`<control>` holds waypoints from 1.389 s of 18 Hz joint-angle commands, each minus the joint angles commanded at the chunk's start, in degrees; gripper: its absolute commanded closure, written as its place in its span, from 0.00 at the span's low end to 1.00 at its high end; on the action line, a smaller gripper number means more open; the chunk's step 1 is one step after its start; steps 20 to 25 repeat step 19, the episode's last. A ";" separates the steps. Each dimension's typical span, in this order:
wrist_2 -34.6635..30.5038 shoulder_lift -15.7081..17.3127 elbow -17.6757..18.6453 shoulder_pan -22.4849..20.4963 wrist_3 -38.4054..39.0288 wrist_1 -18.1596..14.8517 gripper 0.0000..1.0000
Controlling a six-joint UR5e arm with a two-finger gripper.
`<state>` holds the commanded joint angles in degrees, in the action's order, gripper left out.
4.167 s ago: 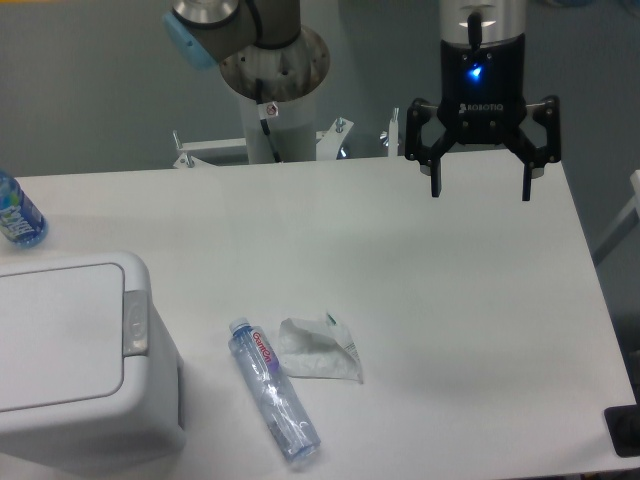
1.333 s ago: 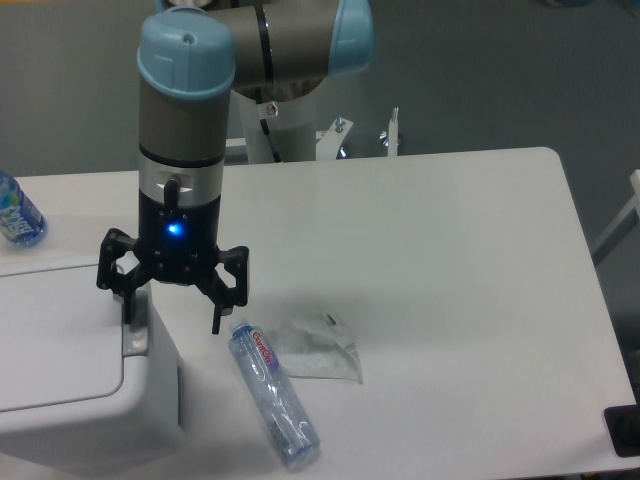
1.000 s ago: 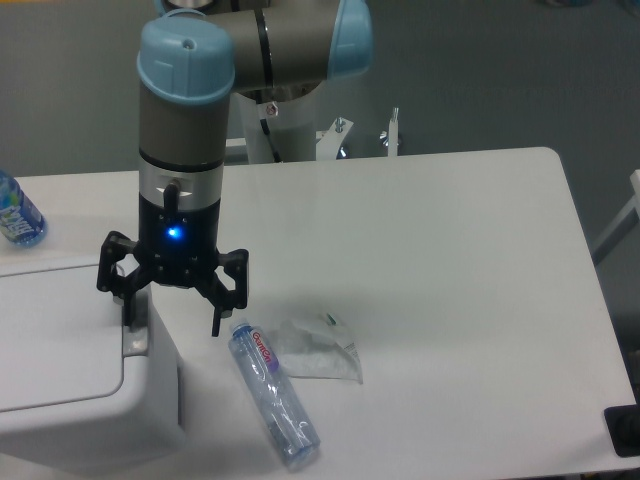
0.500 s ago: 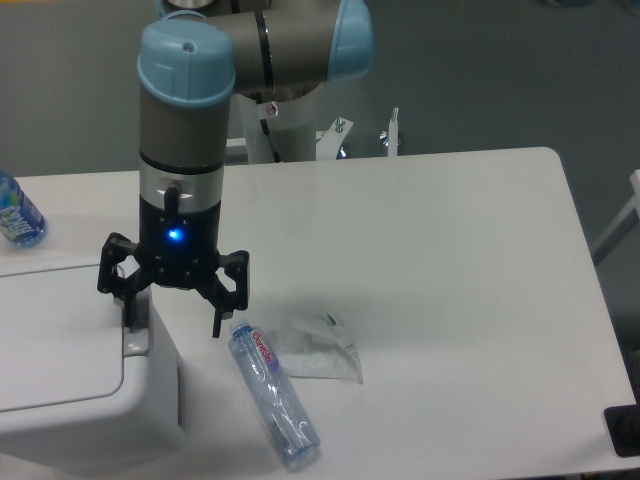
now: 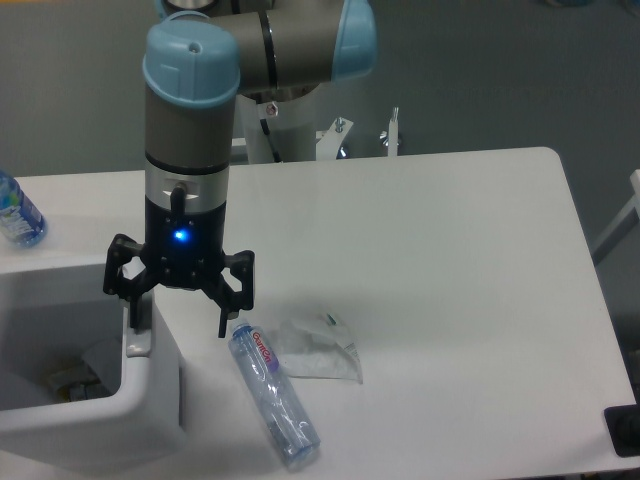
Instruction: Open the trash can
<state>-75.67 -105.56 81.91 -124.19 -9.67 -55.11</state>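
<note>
The white trash can (image 5: 150, 420) sits at the worktop's (image 5: 430, 250) front left corner, its top open so the dim inside shows with some scraps at the bottom. The tool (image 5: 179, 318) hangs spread wide over the can's right rim, one finger (image 5: 133, 312) down at the grey button, the other just right of the can. Right of the can lie a clear plastic bottle (image 5: 272, 394) and a crumpled plastic bag (image 5: 318, 350), touching. Behind the can stands a blue bottle (image 5: 17, 212)
</note>
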 joint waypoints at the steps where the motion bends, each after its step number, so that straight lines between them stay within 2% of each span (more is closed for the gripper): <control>1: -0.09 0.00 0.09 0.00 0.00 0.00 0.00; 7: 0.18 0.97 -1.67 -1.67 -0.09 0.00 0.00; 11: -0.09 1.32 -3.51 -4.48 -1.23 -0.26 0.00; 13: -0.17 1.41 -3.43 -6.41 -4.37 -1.75 0.00; 17: -3.85 1.49 -3.16 -8.52 -13.61 -8.95 0.00; 19: -8.24 1.49 -2.99 -8.96 -15.55 -9.93 0.00; 25: -8.24 1.49 -2.99 -8.96 -15.55 -9.93 0.00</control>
